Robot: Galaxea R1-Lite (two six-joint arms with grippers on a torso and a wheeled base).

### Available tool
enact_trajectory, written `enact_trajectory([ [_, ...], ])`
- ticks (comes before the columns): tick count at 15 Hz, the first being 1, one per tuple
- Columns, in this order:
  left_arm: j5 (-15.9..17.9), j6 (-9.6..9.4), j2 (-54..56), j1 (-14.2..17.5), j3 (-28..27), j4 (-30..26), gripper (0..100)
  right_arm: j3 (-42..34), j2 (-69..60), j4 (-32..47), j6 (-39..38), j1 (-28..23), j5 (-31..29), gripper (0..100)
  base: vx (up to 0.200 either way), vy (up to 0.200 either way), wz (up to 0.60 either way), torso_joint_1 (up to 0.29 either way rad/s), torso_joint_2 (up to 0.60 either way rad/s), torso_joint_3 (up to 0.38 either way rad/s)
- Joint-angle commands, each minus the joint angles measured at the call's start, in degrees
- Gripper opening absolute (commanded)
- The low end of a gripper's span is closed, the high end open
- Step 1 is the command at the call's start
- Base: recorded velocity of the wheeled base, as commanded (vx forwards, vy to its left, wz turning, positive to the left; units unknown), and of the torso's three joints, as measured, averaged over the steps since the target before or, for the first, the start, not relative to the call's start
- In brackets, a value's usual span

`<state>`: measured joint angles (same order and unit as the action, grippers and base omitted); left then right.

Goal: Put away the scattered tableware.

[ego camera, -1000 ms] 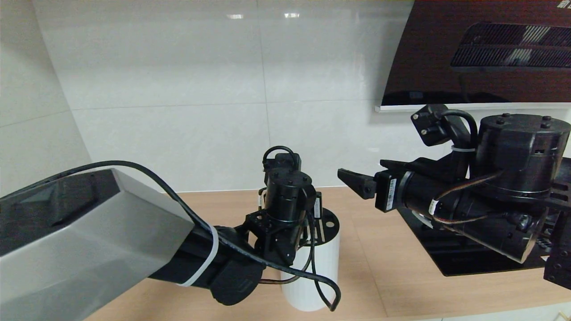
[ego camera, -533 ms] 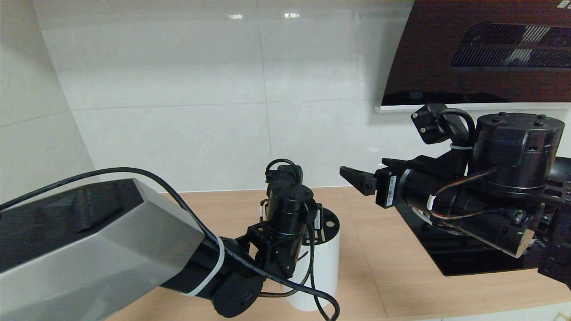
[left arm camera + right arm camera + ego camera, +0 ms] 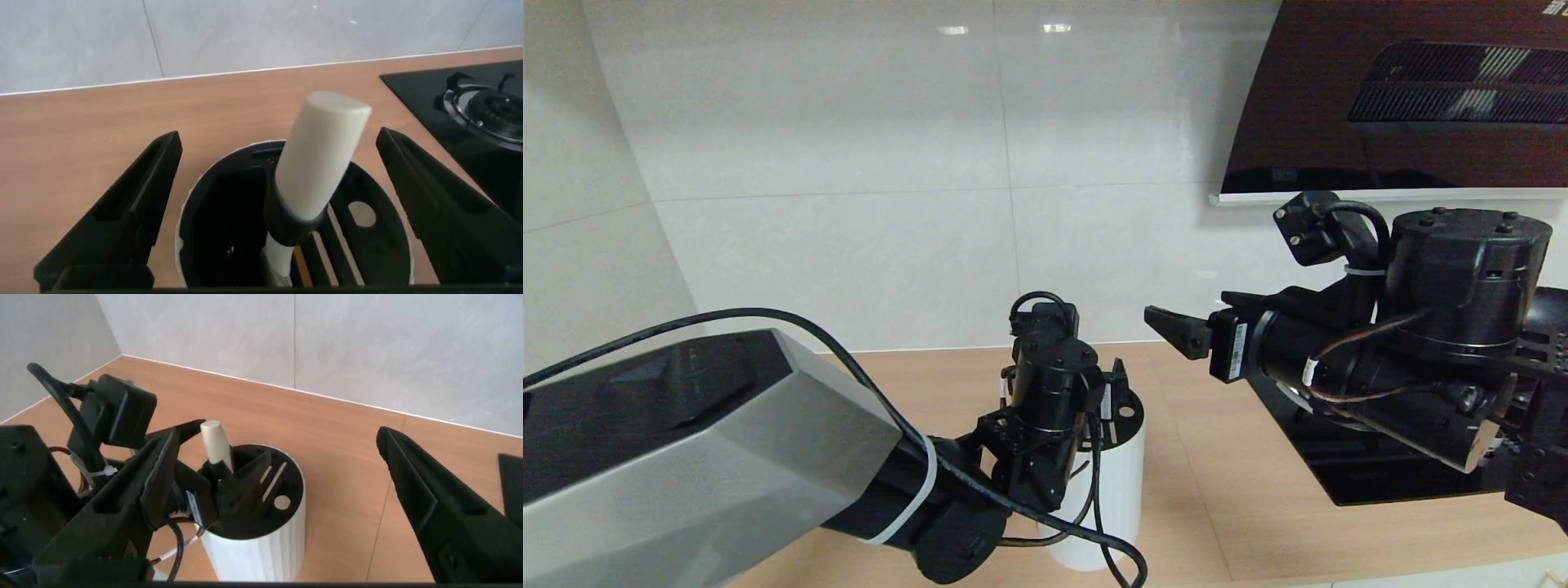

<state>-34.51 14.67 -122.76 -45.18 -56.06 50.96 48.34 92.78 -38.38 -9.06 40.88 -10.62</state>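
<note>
Where the head view looks down, we list one white ribbed cylindrical utensil holder with a black slotted top [image 3: 1115, 490], upright on the pale wooden counter [image 3: 1241, 506], near a black glass cooktop [image 3: 1339, 474]. The left gripper [image 3: 1098, 396] hangs directly over the holder's top. The right gripper [image 3: 1176, 327] sits in the air beside it, apart from the holder.

Left wrist view: one cream round-ended utensil handle with a black collar [image 3: 323, 155] stands tilted in the holder. The left fingers [image 3: 122, 220] are spread wide on either side of it, touching nothing.

Right wrist view: the right fingers [image 3: 441, 506] are likewise spread wide, with nothing between them. Farther off, the handle rises from the holder.
</note>
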Motion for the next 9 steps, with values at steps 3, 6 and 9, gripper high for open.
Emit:
enact_trajectory([
  [3,0.0,-0.08,2.7,-1.0,1.5,0.4,100,0.0,0.3,0.0,0.0,0.0,0.0,100,0.000,0.000,0.00,0.000,0.00,0.000],
  [6,1.2,-0.51,12.5,-1.2,5.2,1.1,100,0.1,0.3,-0.1,-0.1,0.0,0.0,100,0.000,0.000,0.00,0.000,0.00,0.000],
  [9,4.0,-4.12,22.0,-0.8,10.0,0.9,100,0.2,-0.1,-0.2,-0.1,-0.6,0.1,100,0.000,0.000,0.00,0.000,0.00,0.000],
])
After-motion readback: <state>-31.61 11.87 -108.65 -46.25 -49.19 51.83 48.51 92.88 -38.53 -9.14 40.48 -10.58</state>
